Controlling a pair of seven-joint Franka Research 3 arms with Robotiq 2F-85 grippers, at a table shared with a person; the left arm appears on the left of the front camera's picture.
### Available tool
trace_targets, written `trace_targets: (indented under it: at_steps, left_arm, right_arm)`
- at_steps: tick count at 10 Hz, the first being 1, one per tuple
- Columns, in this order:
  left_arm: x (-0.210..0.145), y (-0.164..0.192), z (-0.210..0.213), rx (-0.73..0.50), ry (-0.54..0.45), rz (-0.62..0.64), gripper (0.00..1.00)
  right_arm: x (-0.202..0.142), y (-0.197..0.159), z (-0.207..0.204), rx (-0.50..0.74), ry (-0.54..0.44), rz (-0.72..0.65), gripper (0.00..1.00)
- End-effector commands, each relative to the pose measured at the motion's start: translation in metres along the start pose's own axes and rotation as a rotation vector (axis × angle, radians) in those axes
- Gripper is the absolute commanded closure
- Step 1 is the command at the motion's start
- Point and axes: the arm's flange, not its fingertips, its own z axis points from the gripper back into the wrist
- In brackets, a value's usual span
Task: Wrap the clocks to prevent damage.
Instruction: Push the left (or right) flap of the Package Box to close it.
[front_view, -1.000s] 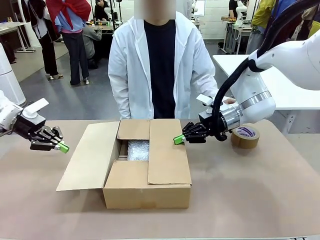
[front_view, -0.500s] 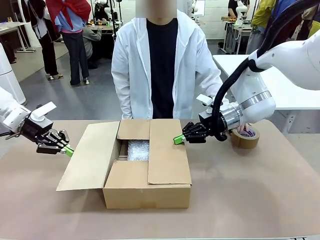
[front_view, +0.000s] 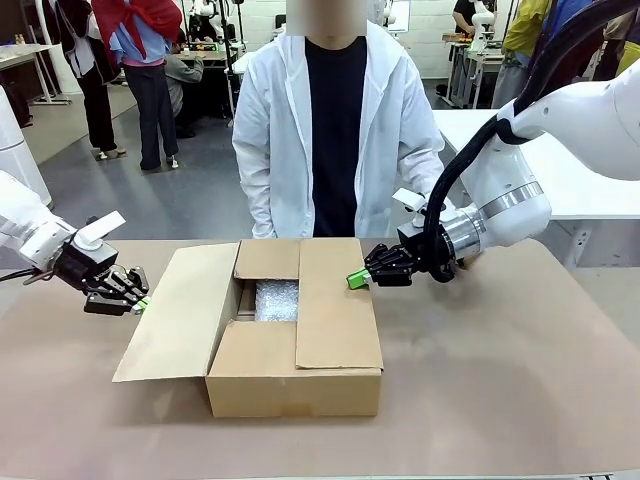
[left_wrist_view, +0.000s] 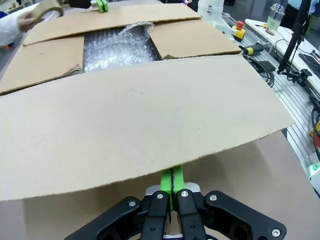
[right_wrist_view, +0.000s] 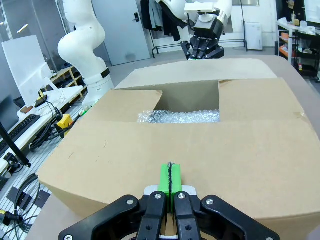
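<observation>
Left gripper (front_view: 140, 303) being held shut on nothing, being brought in against the open left flap (front_view: 175, 315) of the cardboard box (front_view: 295, 390), right gripper (front_view: 357, 279) being kept shut and empty at the folded right flap (front_view: 335, 300), bubble-wrapped clocks (front_view: 277, 300) being kept inside the box, tape roll (left_wrist_view: 47, 7) being held off the table (front_view: 500, 380) in the person's hand (left_wrist_view: 25, 20).

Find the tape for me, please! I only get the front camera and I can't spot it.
Observer: The left wrist camera shows it. The tape is in a person's hand, beyond the box.
Operator: Is anything pinched on my left?
Observer: No. The left tool is shut with nothing between its pads, and its tips slip out of sight under the open flap.
Operator: And on my right?
Observer: The right wrist camera shows the right tool with its pads pressed together, also holding nothing, over the closed flap.
</observation>
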Motion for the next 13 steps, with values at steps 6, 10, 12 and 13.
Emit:
trace_targets:
  at_steps: [6,10,12,13]
  left_arm:
    - [0.064,-0.003,-0.010,-0.018,-0.169,-0.106,0.99]
    - [0.102,0.015,-0.049,-0.040,-0.204,-0.129,0.99]
    - [0.113,0.025,-0.068,-0.052,-0.197,-0.134,0.99]
    - [0.114,0.026,-0.078,-0.041,-0.194,-0.136,0.99]
  right_arm:
    - [-0.004,0.001,-0.002,-0.020,0.018,-0.007,0.99]
    - [-0.004,0.001,-0.002,-0.020,0.018,-0.007,0.99]
    - [-0.004,0.001,-0.002,-0.020,0.018,-0.007,0.99]
    - [-0.004,0.001,-0.002,-0.020,0.018,-0.007,0.99]
